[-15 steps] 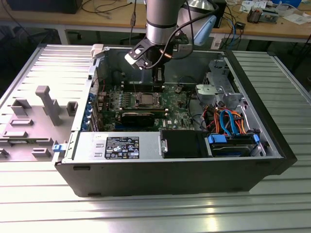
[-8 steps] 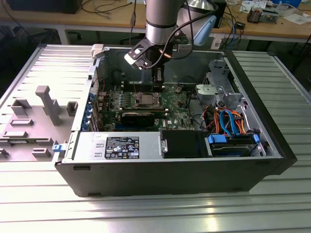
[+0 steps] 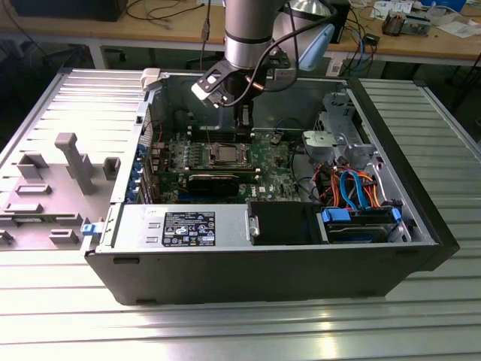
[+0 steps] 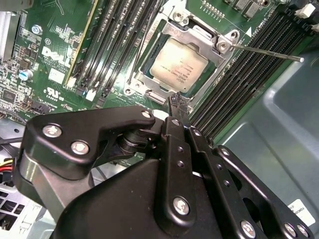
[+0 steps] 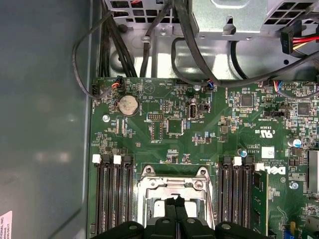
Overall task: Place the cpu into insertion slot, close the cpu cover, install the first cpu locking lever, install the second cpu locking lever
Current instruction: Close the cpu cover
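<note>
The cpu (image 4: 178, 63) lies flat in the insertion slot (image 4: 142, 74), and the cpu cover (image 4: 197, 31) seems to be down around it, its window framing the chip. The pincer (image 4: 177, 102) has its fingers pressed together, pinching nothing, with the tip just beside the rim of the slot. One thin locking lever (image 4: 264, 53) stands out free over the memory slots (image 4: 239, 84), so I judge the lever work is in hand. To do it well, press only on the rod, keep the tip off the chip top, and guide the rod slowly under its hook
</note>
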